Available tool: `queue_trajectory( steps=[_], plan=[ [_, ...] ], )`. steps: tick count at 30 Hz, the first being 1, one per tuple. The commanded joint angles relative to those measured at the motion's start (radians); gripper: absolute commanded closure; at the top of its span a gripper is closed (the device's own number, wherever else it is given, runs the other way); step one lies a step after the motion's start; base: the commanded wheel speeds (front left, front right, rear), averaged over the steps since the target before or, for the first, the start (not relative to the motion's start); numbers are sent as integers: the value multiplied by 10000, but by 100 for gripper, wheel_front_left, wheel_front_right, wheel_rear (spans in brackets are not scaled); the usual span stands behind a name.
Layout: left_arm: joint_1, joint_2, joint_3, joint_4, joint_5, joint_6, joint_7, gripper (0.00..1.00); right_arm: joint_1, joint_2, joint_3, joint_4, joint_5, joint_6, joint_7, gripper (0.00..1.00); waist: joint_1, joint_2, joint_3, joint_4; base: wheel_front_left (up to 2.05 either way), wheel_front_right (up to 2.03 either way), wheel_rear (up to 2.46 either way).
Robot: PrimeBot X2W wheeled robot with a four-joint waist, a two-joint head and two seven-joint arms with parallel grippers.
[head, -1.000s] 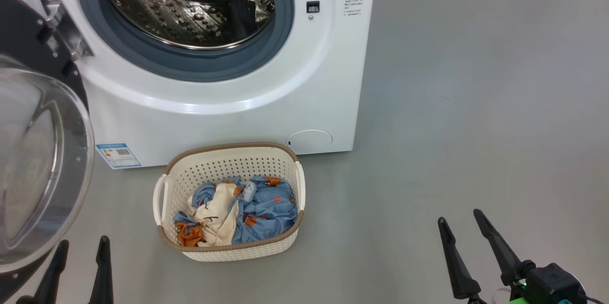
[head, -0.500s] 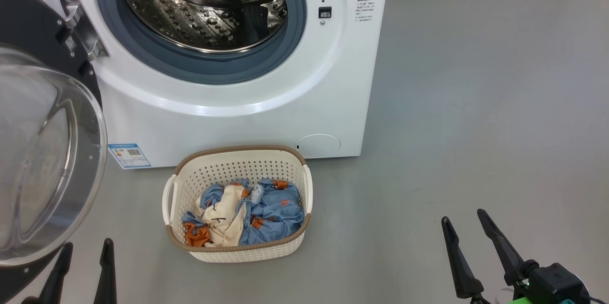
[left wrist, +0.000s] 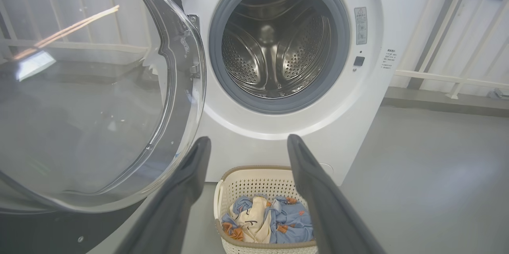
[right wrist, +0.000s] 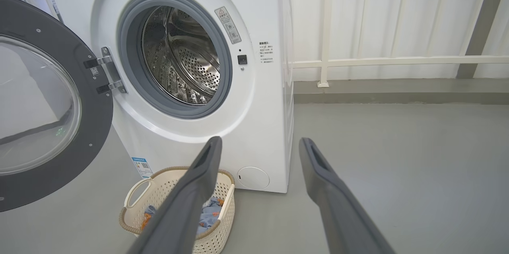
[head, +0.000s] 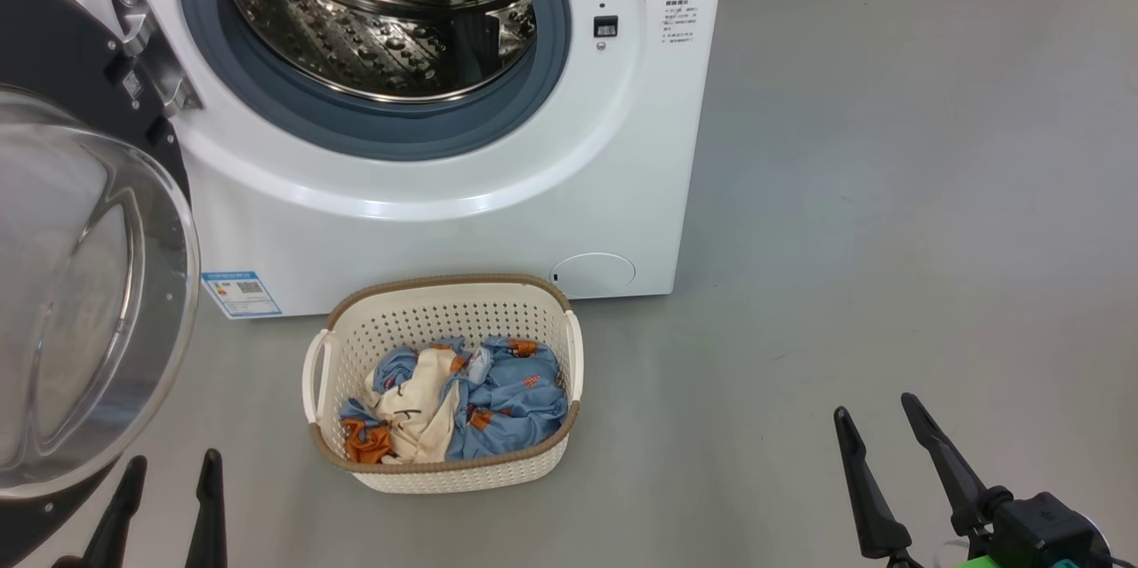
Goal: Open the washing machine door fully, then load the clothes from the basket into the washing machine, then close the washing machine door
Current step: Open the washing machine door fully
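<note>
Basket [head: 444,319] long axis across washing machine [head: 400,239] front; left pincer [head: 173,459], right pincer [head: 875,405] wide, empty.

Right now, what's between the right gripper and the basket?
Only bare grey floor, as the head view shows: nothing lies between the open right gripper and the basket, which holds the clothes.

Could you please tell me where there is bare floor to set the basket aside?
Widest free patch: the floor right of the washing machine and basket, up to the right gripper. A narrower strip lies before the basket. Crowded: the left, where the open door overhangs the floor beside the left gripper.
</note>
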Motion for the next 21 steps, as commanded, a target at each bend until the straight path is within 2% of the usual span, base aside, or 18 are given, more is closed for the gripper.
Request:
queue_trajectory(
  steps=[1,21],
  plan=[
    [-201,172,337,-205,100,-17,-53,0,-80,-37,236,-200,-88,27,-120,0,0,0,12,4,0,0,0],
    [-273,224,459,-250,-7,-17,-53,0,-121,-37,296,-113,-78,27,-120,0,0,0,123,-1,0,0,0]
  ],
)
